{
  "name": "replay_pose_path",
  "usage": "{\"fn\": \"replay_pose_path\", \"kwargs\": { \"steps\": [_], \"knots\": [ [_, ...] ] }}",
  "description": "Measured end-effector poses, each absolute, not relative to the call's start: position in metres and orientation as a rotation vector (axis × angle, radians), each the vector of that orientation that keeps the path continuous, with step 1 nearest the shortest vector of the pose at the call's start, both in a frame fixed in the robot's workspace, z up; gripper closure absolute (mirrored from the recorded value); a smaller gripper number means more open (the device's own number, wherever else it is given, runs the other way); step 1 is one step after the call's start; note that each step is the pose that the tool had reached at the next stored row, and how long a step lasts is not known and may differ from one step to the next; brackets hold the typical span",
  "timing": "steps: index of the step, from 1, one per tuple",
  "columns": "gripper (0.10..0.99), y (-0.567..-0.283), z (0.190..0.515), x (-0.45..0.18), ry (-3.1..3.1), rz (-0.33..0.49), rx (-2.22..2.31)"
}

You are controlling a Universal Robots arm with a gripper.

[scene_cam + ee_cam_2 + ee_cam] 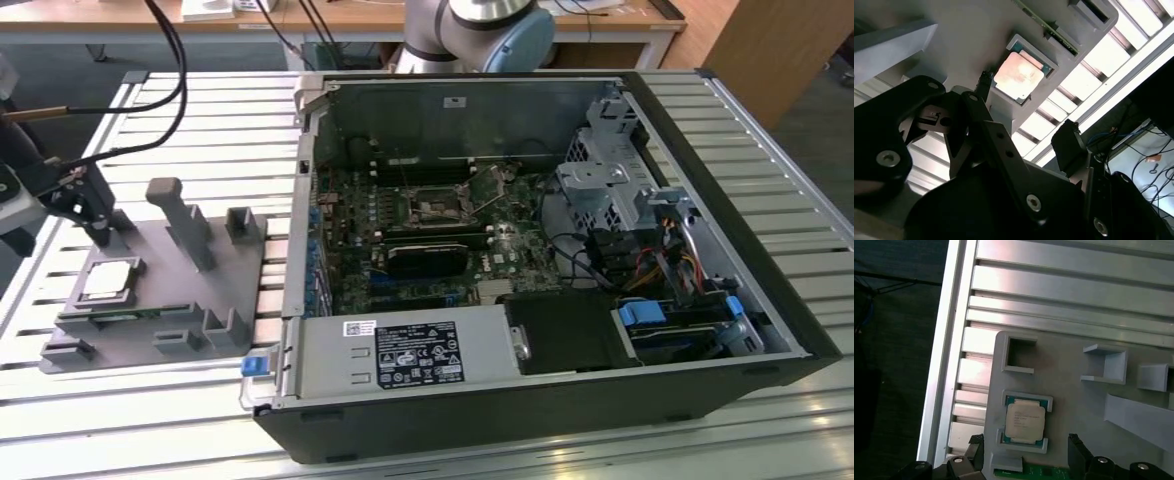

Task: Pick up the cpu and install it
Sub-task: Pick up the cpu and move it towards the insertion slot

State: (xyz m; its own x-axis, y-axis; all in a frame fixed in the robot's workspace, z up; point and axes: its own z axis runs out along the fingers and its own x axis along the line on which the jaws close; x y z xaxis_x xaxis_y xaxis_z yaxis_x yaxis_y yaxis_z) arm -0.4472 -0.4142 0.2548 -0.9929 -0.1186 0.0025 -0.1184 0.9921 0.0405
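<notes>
One chip to worry about; the cpu (pixel 1025 421) sits flat in its square pocket on the grey tray (pixel 1074 405), metal lid up, and nothing has hold of it yet. The gripper (pixel 1025 442) hangs over it with its fingers (pixel 1075 447) spread wide and empty; in the first wrist view one finger sits to each side of the chip, and as far as I can tell neither touches it. In the exterior view the gripper is above the tray at the exterior view's left, well apart from the open computer case (pixel 400 440); the socket (pixel 437 208) on the board in there looks empty to me, so the install isn't done. A green memory stick (pixel 1046 473) lies in a slot just beside the cpu's pocket; the tray rests on a slatted metal table (pixel 200 110).

Handling, just my read: light, thin, stiff; the lid is smooth metal, so probably slippery; the underside and the corners of the green rim are likely the fragile bits. The pocket has little walls at two ends and is open on the other two sides; those open sides look like the only room for fingers, so I'd take it by those two opposite edges, squarely, with a gentle squeeze. A crooked or hard pinch could flick it out or chip an edge.
</notes>
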Motion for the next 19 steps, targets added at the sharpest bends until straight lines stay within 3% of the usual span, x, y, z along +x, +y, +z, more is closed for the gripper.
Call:
{"fn": "replay_pose_path", "kwargs": {
  "steps": [19],
  "knots": [
    [0.325, -0.415, 0.220, -0.447, -3.130, -0.063, 0.192]
  ]
}}
